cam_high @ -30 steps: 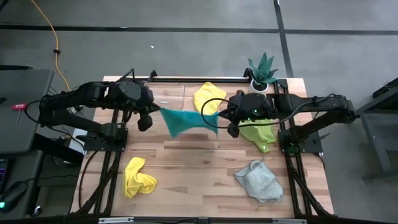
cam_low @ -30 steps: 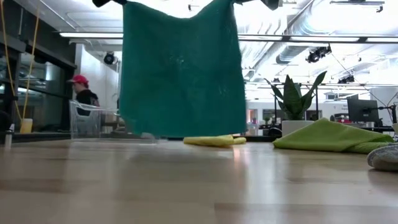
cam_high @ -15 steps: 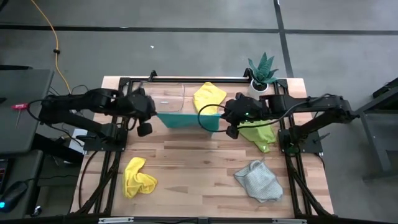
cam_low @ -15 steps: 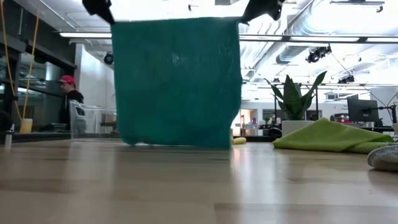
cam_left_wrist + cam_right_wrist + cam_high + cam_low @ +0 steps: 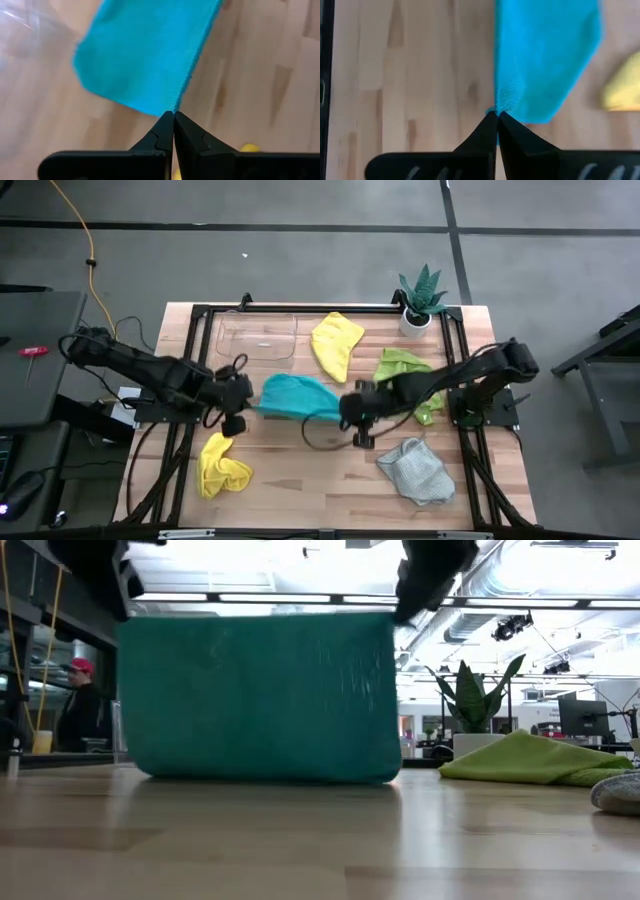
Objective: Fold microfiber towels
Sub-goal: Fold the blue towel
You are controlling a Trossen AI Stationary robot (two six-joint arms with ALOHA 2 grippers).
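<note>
Wooden surface (image 5: pixel 300 470) w/ a black frame around it, and the teal towel (image 5: pixel 297 396) sits low mid-surface now. A sec ago it hung high between both arms as a flat sheet, bottom edge barely off the wood; now it's been brought down and toward the front, lower part lying on the surface, top edge held up. Looks like the lay-down half of a fold, so prob the first fold on this one, four others untouched.

Left tool (image 5: pixel 173 116) is pinched tight on one top corner, right tool (image 5: pixel 497 116) clamped on the other corner, fabric running straight out of each.

Room-wise: bare wood in front of the towel, good spot to drag the top edge over. Yellow towel (image 5: pixel 222 463) sits near the left tool, grey towel (image 5: pixel 416 471) near the right one, so not much slack sideways. Other yellow towel (image 5: pixel 336 345), lime green towel (image 5: pixel 410 380) and clear tray (image 5: pixel 256 337) are behind, apart from it.
</note>
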